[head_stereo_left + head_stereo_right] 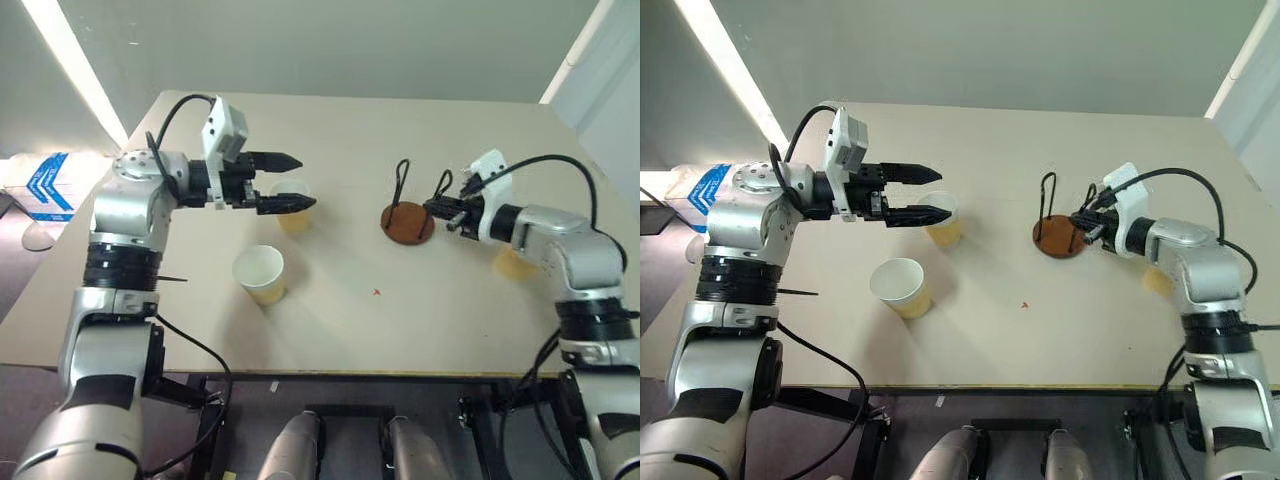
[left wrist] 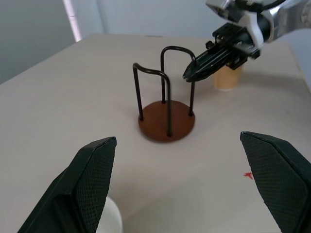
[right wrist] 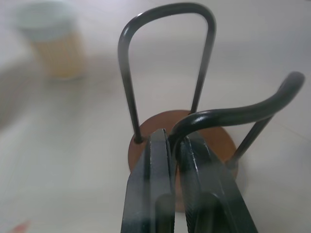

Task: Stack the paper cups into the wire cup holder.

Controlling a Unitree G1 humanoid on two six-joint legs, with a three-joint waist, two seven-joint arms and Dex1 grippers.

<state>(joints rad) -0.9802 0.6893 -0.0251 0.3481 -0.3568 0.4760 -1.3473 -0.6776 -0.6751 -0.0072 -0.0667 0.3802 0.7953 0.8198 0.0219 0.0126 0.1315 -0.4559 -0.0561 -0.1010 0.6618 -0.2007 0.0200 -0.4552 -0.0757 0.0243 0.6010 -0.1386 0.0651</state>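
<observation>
The beige table [image 1: 400, 330] filled the middle of the head view. The left gripper [image 1: 290, 182] hung in the upper-left centre of the frame with its black fingers spread wide apart and nothing between them, pointing toward the frame's right. The right gripper [image 1: 432, 208] sat right of centre, its fingers pinched shut on the near wire loop of the wire cup holder [image 1: 407, 222]; in the right wrist view the wire ran between the two closed fingers [image 3: 150, 194]. The holder stood just right of centre on its reddish-brown disc with both loops upright and no cup inside. One paper cup [image 1: 261, 273] stood upright in the lower-left centre. A second cup [image 1: 292, 207] stood upright just beyond and under the left fingertips. A third cup [image 1: 513, 263] showed partly behind the right forearm, at the right of the frame.
</observation>
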